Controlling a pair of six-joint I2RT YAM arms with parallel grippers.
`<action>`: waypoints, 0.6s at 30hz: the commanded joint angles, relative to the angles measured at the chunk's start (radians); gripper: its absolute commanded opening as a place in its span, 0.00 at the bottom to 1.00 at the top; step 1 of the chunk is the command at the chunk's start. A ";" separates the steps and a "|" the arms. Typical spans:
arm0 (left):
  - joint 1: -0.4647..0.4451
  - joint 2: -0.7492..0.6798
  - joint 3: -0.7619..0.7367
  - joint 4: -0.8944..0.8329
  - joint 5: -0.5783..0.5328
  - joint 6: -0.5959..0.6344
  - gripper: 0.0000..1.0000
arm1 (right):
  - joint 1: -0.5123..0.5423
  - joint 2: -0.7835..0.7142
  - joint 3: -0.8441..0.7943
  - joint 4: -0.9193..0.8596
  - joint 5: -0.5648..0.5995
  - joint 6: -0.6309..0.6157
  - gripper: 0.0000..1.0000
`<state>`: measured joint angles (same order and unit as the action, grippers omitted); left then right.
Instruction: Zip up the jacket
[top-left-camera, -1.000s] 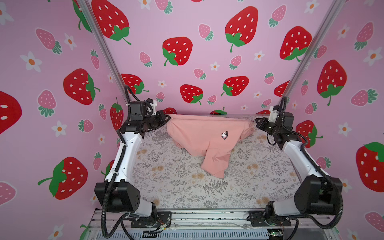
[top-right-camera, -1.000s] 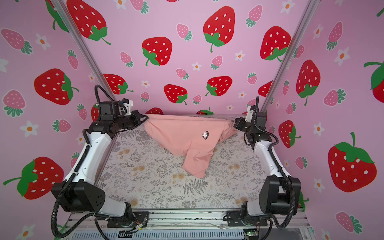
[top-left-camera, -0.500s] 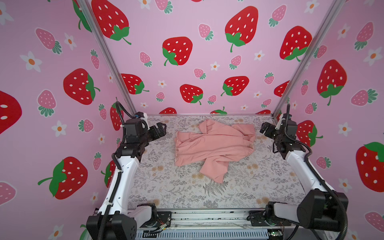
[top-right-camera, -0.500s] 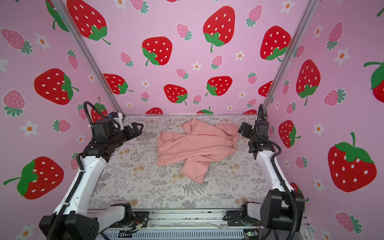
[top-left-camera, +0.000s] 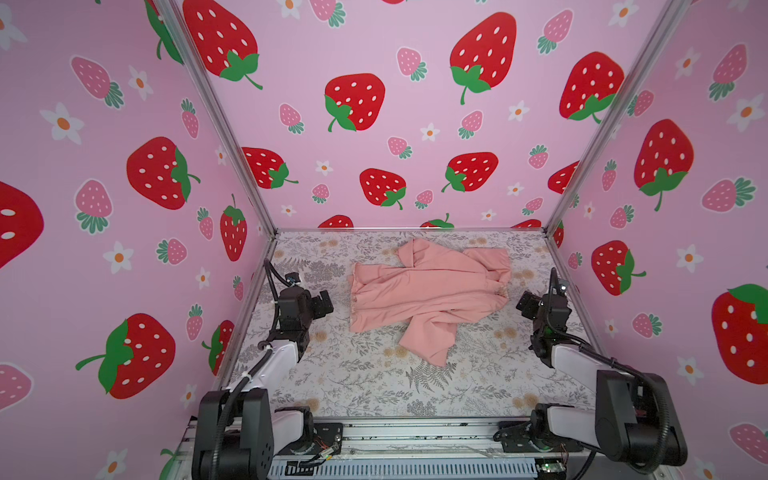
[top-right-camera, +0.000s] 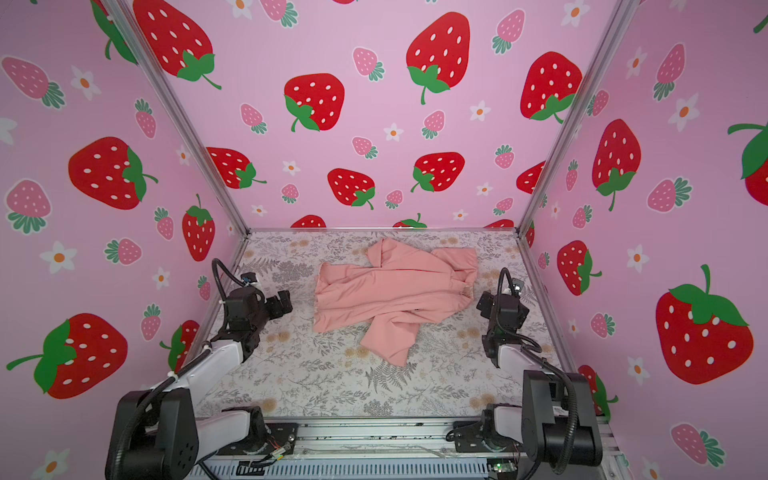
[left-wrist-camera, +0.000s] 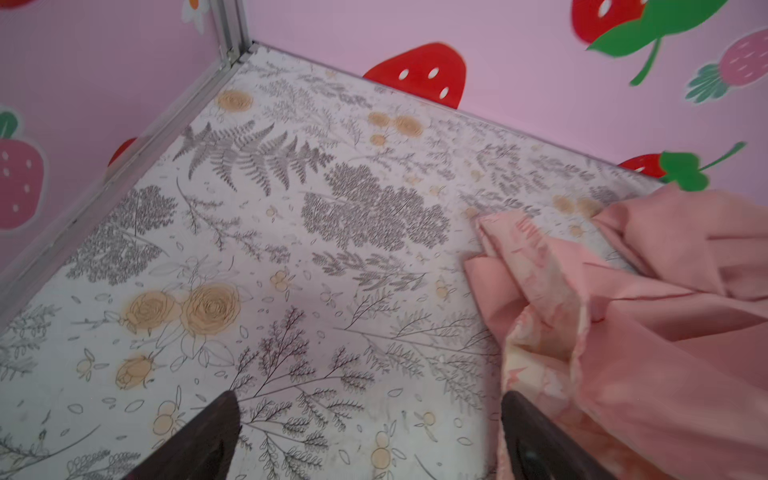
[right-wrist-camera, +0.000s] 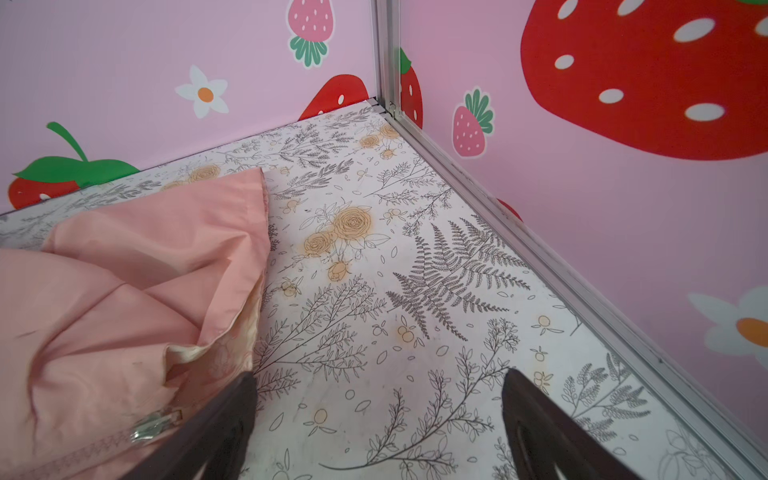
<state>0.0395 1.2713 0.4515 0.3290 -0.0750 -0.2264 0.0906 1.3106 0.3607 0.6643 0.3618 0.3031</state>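
One jacket (top-left-camera: 428, 291) is seen in both top views, crumpled on the far half of the floral table (top-left-camera: 374, 386) (top-right-camera: 324, 386), with salmon-pink cloth facing up. It is laid between the two grippers and is held by neither. One sleeve (top-left-camera: 432, 336) is stretched across the body toward the near edge. The front cannot be made out from above.

Two arms are counted, one at each side of the table. The left gripper (top-left-camera: 326, 301) (top-right-camera: 284, 301) is placed just beside the jacket's left edge. In the left wrist view its two fingers are spread wide (left-wrist-camera: 368, 401) and only bare table is seen between them. One finger (left-wrist-camera: 540, 440) is set against a fold where the cream printed lining (left-wrist-camera: 536, 257) is turned out; contact cannot be judged.

The right gripper (top-left-camera: 524, 305) (top-right-camera: 484, 303) is placed near the jacket's right edge. In the right wrist view its two fingers are likewise parted (right-wrist-camera: 379, 374), with nothing gripped. One finger (right-wrist-camera: 224, 419) is seen just beside the hem. One small metal zip pull (right-wrist-camera: 156, 424) is shown there, lying on a strip of zip teeth at the cloth's edge.

Three strawberry-printed walls (top-left-camera: 415, 124) are counted around the table
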 joint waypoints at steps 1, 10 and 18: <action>-0.008 0.055 -0.007 0.154 -0.093 0.012 0.99 | 0.056 0.057 -0.047 0.271 0.099 -0.119 0.94; -0.004 0.283 -0.157 0.758 -0.096 0.105 0.99 | 0.076 0.203 -0.252 0.854 0.050 -0.256 0.97; -0.032 0.272 -0.024 0.475 -0.099 0.137 0.99 | 0.079 0.278 -0.119 0.670 -0.001 -0.275 0.99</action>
<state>0.0219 1.5417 0.3729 0.8204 -0.1501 -0.1230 0.1699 1.5845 0.2024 1.3193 0.3759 0.0525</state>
